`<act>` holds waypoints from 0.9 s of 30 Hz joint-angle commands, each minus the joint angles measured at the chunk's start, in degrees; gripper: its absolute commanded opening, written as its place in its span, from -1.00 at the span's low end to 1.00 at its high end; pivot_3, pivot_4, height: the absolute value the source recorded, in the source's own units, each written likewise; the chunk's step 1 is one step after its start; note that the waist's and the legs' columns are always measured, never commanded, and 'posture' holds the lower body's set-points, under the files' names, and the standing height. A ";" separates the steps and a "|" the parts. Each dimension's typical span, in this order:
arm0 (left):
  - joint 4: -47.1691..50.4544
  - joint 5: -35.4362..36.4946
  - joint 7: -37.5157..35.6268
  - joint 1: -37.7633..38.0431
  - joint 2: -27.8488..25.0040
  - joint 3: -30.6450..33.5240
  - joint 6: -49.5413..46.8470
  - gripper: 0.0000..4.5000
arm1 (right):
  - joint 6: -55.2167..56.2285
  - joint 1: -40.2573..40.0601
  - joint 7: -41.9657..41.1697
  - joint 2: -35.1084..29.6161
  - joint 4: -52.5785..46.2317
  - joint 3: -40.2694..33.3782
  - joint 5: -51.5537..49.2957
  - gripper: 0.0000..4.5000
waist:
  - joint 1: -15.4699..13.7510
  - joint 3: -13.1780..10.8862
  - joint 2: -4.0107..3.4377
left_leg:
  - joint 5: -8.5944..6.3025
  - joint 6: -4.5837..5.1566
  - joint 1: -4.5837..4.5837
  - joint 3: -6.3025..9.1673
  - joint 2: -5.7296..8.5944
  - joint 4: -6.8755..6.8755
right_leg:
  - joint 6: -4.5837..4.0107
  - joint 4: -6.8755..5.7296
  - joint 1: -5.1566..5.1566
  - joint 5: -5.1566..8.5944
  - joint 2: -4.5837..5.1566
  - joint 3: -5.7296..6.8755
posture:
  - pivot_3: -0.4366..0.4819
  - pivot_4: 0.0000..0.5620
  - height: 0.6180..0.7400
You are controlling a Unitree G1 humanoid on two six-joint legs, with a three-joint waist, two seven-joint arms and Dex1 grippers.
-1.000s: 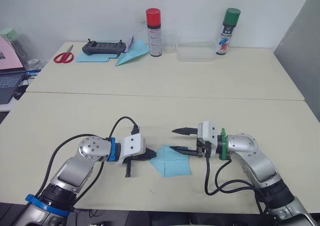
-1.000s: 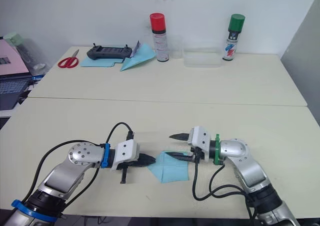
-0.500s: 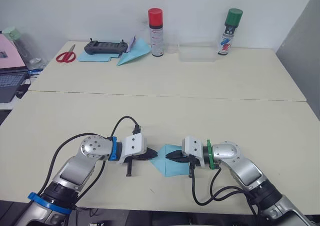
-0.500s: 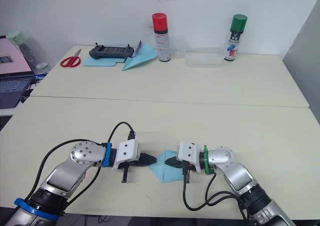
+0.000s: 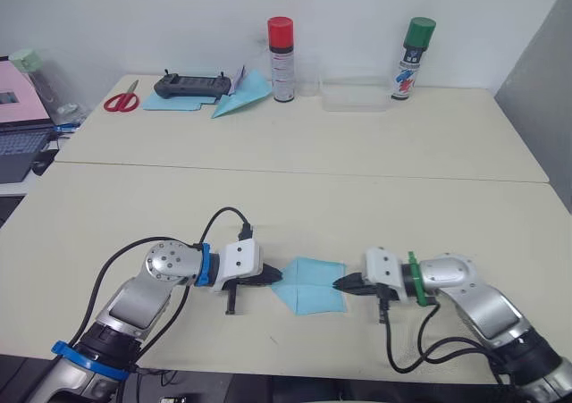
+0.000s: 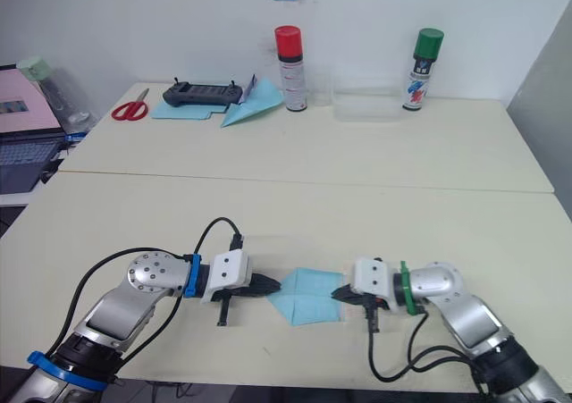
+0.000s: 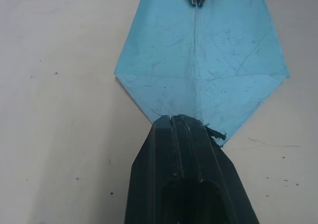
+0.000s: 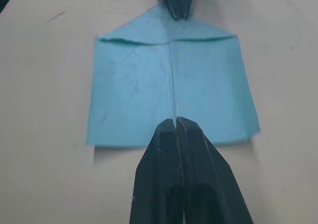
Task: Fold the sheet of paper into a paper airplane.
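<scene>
**Both grippers pinned on the half-folded blue sheet**

Cream tabletop (image 5: 375, 206) fills my head views, two tables butted together against a white wall. On the near table, between my arms, I see the sheet of paper (image 5: 311, 287): light blue, lying flat, with two corners folded in to a point on my left side and a straight edge on my right, a centre crease running point to edge. My left gripper (image 5: 271, 279) has its fingers closed together, tips resting on the pointed end; in the left wrist view they sit right over that tip (image 7: 185, 127). My right gripper (image 5: 343, 284) is likewise closed tight, tips touching the middle of the straight edge at the crease, holding nothing between them. Whether the left actually pinches paper I cannot tell.

Farther back on the far table stand a red-capped spray can (image 5: 281, 46), a green-capped spray can (image 5: 407, 46) and a clear plastic box (image 5: 356, 94) between them. Toward the left lie a blue paper dart (image 5: 238, 100), a black controller (image 5: 189, 86) and red scissors (image 5: 118, 100).
</scene>
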State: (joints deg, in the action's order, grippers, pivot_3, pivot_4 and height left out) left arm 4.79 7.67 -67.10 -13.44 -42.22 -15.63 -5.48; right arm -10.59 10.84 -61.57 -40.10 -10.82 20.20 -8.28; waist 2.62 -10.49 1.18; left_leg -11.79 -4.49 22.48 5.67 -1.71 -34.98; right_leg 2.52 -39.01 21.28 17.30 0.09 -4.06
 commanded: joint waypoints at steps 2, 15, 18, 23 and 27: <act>-1.23 -1.07 -0.61 0.29 -0.17 -0.92 -0.31 -1.00 | -2.09 -1.03 -0.63 -0.67 0.18 -2.46 -1.72 -0.98 | 0.02 0.01 0.01 | 0.00 0.00 -0.02 0.00 0.00 0.00 | 0.00 0.00 -0.02 0.00 0.00 0.00 | -0.05 -0.47 1.00; -2.12 -1.38 -2.04 -1.10 -0.32 -0.92 0.55 -1.00 | -3.05 4.49 1.90 10.43 0.26 3.00 -2.05 -0.98 | 0.15 -0.02 -0.03 | 0.00 0.00 0.09 0.03 -0.01 0.02 | 0.00 -0.01 0.10 0.00 -0.01 0.04 | -0.05 -0.47 1.00; -1.30 -0.96 -3.05 -1.22 -1.20 -0.41 0.81 -1.00 | -0.64 4.53 2.56 10.33 4.09 6.24 2.68 -0.98 | 0.17 -0.03 -0.03 | 0.00 0.00 0.14 0.01 -0.01 0.02 | 0.00 -0.01 0.14 0.00 -0.01 0.02 | -0.05 -0.47 1.00; 3.96 6.82 -1.83 -4.25 2.98 2.32 -5.84 -1.00 | 1.59 5.16 3.53 9.87 6.84 6.92 6.47 -0.98 | 0.28 -0.03 -0.02 | 0.00 0.00 0.10 0.02 -0.01 0.00 | 0.00 -0.03 0.11 0.00 -0.02 0.03 | -0.05 -0.47 1.00; 3.63 3.81 -1.41 -4.23 3.46 -0.27 -5.60 -1.00 | 1.78 5.21 3.15 9.90 7.29 6.71 6.55 -0.98 | 0.27 -0.01 0.00 | 0.00 0.00 0.11 0.03 -0.01 -0.02 | 0.02 -0.03 0.10 -0.01 -0.02 0.03 | -0.05 -0.47 1.00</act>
State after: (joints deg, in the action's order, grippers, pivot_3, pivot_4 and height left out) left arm 7.91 12.74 -69.15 -17.98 -38.60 -15.26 -11.80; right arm -7.95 16.63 -58.97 -29.33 -5.74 26.64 -3.89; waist 2.90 -10.50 1.17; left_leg -11.79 -4.49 22.58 5.70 -1.72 -35.00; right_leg 2.54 -39.04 21.37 17.28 0.07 -4.04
